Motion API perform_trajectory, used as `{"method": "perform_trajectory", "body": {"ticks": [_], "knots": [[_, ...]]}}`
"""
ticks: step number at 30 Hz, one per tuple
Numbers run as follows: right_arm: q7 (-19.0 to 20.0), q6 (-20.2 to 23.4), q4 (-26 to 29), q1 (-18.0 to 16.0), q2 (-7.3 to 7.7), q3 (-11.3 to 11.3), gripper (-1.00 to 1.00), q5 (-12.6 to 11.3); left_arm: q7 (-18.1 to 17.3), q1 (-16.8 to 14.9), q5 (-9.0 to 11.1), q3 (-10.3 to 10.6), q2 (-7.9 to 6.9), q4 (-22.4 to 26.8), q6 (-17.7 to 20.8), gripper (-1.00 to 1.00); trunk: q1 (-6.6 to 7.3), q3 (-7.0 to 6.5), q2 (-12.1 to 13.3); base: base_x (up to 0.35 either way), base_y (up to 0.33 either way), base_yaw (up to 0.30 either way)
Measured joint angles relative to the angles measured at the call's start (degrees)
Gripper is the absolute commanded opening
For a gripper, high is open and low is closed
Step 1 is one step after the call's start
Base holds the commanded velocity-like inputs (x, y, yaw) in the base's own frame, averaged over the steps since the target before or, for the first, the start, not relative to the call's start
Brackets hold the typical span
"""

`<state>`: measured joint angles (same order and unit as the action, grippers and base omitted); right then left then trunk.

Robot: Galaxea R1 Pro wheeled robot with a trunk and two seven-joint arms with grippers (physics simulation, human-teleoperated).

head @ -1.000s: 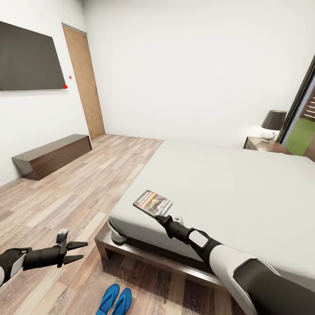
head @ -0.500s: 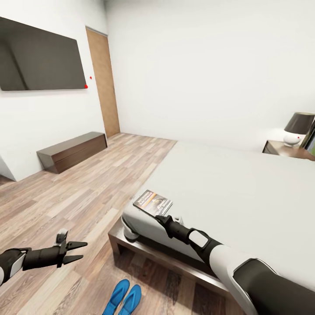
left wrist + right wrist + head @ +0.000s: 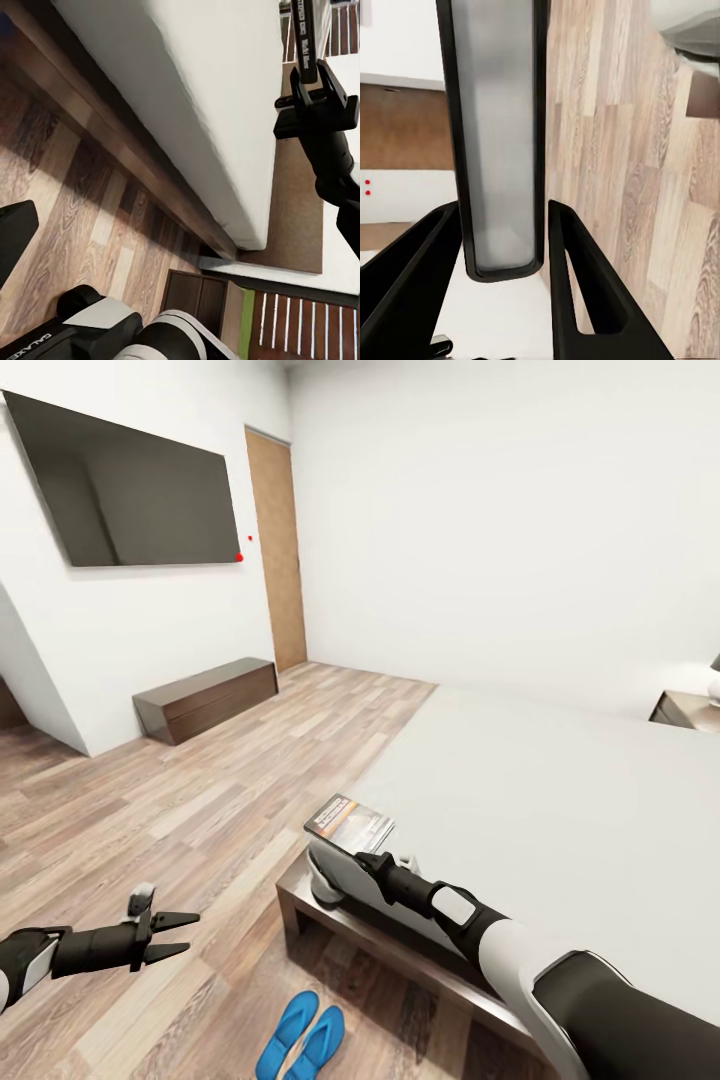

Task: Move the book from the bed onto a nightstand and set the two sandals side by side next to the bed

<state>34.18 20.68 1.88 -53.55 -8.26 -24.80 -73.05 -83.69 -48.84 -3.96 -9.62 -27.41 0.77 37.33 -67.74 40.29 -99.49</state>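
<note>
1. The right hand [image 3: 372, 857], just below frame centre in the head view, is clamped on the near edge of the book [image 3: 349, 824], which is held level above the corner of the bed [image 3: 560, 800].
2. In the right wrist view the book [image 3: 499, 135] runs edge-on between the two dark fingers [image 3: 577, 285], which press against both its faces.
3. The left hand [image 3: 172, 935], at lower left, hangs over the wooden floor [image 3: 180, 810] with its fingers spread and nothing between them, well apart from the book.
4. The two blue sandals [image 3: 302, 1038] lie side by side on the floor at bottom centre, near the bed's foot.
5. A low wooden bench [image 3: 205, 698] stands under the wall screen [image 3: 140, 495] at upper left.
</note>
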Motion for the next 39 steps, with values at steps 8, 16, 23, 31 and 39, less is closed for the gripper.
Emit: {"method": "perform_trajectory", "body": {"ticks": [8,16,23,31,39], "knots": [[0.01,0.01,0.0,0.0,0.0,-0.01,-1.0,0.0,-0.04,0.0,0.05,-0.02,0.0,0.0,0.03,1.0,0.0,0.0,0.0,0.0,0.0,0.223],[0.01,0.05,0.0,0.0,0.0,0.08,-1.0,0.0,0.04,0.0,0.06,-0.01,0.12,0.0,0.03,1.0,0.0,0.0,0.0,0.0,0.0,0.223],[0.03,0.06,0.0,0.0,0.0,0.08,-1.0,0.0,0.08,0.0,0.07,-0.01,0.13,0.0,0.03,1.0,0.0,0.0,0.0,0.0,0.0,0.223],[-0.01,0.06,0.0,0.0,0.0,0.07,-1.0,0.0,0.02,0.0,0.07,-0.01,0.12,0.0,0.03,1.0,0.0,0.0,0.0,0.0,0.0,0.223],[0.0,0.06,0.0,0.0,0.0,0.01,-1.0,0.0,0.0,0.0,0.07,-0.01,0.09,0.0,0.03,1.0,0.0,0.0,0.0,0.0,0.0,0.223]]}}
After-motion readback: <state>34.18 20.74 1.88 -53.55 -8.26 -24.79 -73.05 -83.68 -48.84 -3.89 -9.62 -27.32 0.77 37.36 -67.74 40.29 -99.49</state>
